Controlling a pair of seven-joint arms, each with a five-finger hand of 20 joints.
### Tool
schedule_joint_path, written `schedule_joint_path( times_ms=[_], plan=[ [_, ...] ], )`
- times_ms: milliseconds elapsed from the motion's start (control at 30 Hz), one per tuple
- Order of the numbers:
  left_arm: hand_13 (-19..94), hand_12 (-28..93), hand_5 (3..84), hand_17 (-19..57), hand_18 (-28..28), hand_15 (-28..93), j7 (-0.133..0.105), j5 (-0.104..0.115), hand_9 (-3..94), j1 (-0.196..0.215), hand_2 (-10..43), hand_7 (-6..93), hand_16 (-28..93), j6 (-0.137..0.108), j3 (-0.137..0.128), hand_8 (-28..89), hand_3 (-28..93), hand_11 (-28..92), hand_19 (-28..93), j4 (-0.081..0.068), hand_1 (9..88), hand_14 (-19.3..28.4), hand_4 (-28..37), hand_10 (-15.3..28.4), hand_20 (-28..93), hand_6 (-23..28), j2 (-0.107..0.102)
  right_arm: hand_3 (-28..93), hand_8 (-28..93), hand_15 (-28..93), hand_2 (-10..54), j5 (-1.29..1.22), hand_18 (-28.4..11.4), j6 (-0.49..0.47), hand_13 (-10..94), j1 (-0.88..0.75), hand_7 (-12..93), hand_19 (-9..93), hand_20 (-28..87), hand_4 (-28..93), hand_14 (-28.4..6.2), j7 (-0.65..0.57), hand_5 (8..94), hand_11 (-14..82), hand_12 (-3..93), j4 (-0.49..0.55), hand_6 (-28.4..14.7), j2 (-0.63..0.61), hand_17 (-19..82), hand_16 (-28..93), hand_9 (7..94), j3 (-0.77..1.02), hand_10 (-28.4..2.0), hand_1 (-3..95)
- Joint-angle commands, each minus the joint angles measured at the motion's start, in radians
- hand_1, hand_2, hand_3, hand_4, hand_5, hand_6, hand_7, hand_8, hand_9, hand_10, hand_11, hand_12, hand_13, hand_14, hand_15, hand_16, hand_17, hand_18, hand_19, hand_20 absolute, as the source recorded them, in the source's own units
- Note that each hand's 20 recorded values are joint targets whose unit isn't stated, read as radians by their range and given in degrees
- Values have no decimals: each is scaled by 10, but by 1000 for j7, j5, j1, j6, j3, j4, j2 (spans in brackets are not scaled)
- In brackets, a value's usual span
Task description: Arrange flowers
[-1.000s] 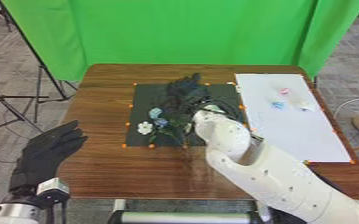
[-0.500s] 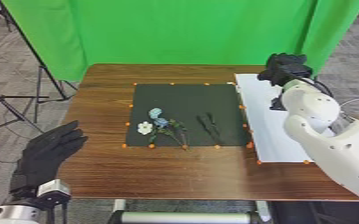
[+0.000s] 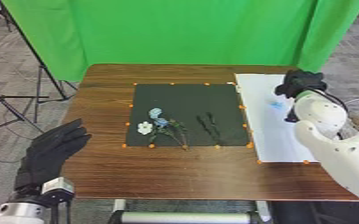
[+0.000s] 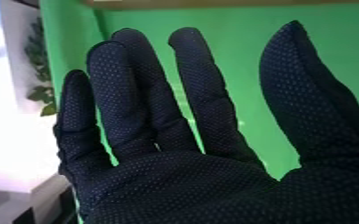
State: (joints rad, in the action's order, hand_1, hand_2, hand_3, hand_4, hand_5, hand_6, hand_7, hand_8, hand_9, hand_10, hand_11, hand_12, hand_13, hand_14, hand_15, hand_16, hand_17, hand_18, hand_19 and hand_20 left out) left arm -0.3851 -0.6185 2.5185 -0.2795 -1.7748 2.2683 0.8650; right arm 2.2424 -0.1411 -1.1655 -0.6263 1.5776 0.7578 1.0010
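One blue flower (image 3: 277, 105) sits on the white sheet (image 3: 275, 142), left and robot-side of the wide-open right hand (image 3: 301, 84) (nothing in it), so probably a short back-left reach.

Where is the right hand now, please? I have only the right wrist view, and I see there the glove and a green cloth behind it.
Observer: In the head view, the right hand is over the far part of the white sheet, on the right of the table.
Operator: Thank you. Which flowers are lying on the dark mat?
Observer: A white flower lies on the left part of the dark mat, with blue flowers beside it.
Operator: And the left hand, where is it waiting?
Observer: The left hand is at the table's left edge, to the left of the mat.
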Motion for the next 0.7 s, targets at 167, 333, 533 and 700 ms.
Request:
schedule_joint_path(
  times_ms=[167,333,533,700],
  plan=[
    [275,87,457,-96,214,572,-2,10,381,4,51,125,-123,3,4,-81,828,348,576,-3,273,284,-121,225,116,137,-3,872,-135,772,-4,20,-279,-39,383,-51,182,692,414,-268,-221,-34,553,300,183,-7,-46,23,75,150,530,17,-212,232],
    [275,87,457,-96,214,572,-1,12,381,-4,51,125,-123,2,12,-81,828,349,576,-6,273,284,-122,225,116,137,-6,872,-136,772,-6,23,-280,-65,383,-69,183,693,412,-269,-222,-36,553,299,184,-14,-45,28,73,151,531,37,-211,236],
    [274,86,456,-97,214,572,8,7,380,-6,51,125,-123,11,12,-81,828,348,576,-7,272,284,-122,225,116,137,1,871,-137,771,-9,40,-280,-80,386,-98,184,693,412,-271,-220,-33,557,300,184,-34,-42,43,72,151,534,55,-211,240],
    [274,86,457,-97,214,572,10,8,381,-1,51,124,-122,8,5,-81,828,348,575,-5,273,284,-122,225,116,137,7,872,-137,771,-10,50,-280,-87,388,-99,184,693,411,-271,-220,-30,558,300,183,-54,-41,63,71,151,536,61,-209,242]
  ],
)
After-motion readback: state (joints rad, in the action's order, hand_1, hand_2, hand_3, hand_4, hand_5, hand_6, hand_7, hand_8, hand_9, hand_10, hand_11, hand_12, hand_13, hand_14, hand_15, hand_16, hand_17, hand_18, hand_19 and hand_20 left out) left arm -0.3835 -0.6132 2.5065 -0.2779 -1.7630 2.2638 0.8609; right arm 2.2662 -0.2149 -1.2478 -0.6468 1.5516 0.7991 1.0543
